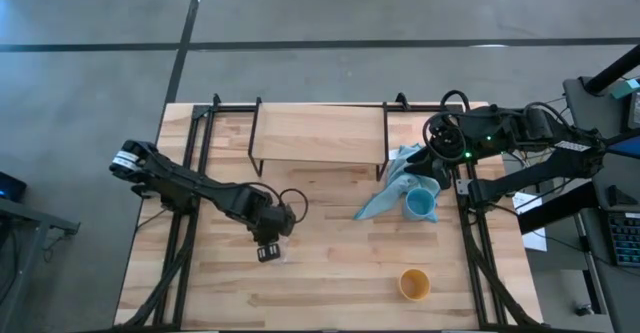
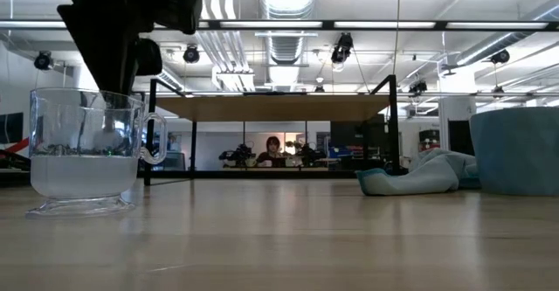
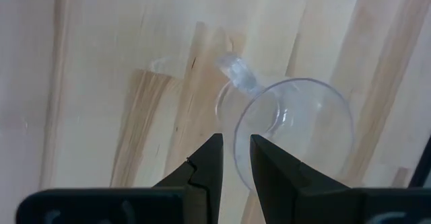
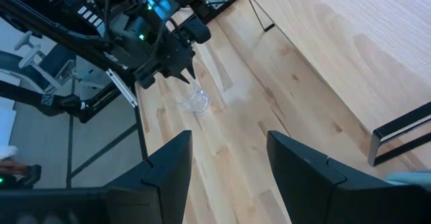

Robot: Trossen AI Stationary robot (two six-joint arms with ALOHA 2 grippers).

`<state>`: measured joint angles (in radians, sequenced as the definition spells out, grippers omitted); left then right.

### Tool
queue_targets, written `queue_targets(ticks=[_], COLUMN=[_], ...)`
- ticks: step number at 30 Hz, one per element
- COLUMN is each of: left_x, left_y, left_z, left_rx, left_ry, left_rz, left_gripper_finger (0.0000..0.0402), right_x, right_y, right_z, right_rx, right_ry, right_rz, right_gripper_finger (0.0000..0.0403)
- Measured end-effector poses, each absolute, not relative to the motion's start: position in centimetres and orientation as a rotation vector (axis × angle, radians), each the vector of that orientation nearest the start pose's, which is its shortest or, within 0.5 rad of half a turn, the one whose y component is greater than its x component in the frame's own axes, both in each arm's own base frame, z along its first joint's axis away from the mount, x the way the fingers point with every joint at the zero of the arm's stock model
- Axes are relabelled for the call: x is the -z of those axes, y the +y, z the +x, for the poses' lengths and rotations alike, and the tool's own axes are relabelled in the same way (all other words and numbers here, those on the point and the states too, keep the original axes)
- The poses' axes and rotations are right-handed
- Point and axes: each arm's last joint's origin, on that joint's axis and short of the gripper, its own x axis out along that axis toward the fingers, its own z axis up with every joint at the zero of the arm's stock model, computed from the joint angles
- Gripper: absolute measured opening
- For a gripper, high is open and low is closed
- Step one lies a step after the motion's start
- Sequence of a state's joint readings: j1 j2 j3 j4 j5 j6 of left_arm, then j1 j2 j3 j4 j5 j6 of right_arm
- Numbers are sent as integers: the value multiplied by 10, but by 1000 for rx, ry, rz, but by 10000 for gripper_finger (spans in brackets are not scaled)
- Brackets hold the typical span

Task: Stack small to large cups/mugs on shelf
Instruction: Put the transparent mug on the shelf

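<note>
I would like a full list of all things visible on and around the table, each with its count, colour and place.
Glass cup: one, clear, left-centre of the table, at the left hand.
Blue cup: one, light blue, right side, beside the cloth.
Yellow-orange cup: one, near front right.
Cloth: one, light blue, crumpled, right of the shelf.
Shelf: one, light wood, black legs, at the back.
Person: one, far behind the table.
Left hand: nearly shut at the glass rim.
Right hand: open, at the right edge.
</note>
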<state>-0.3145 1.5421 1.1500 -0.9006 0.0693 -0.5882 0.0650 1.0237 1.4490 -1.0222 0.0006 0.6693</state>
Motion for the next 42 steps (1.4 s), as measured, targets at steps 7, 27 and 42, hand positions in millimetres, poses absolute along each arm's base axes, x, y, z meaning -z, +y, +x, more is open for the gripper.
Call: queue_targets(ticks=[7,27,42], left_x=[-230,-221,-282], left_y=[-90,-90,-67], left_z=[271,269,284], left_rx=[-66,-63,-97], left_ry=[1354,1351,1275], left_rz=[-334,-337,-241], left_gripper_finger=[61,2,0], right_x=[-430,-430,-431], right_y=[10,10,10], right_z=[161,161,161], right_rx=[139,139,132], right_ry=[594,594,594], right_rz=[629,629,606], right_gripper_finger=[186,187,187])
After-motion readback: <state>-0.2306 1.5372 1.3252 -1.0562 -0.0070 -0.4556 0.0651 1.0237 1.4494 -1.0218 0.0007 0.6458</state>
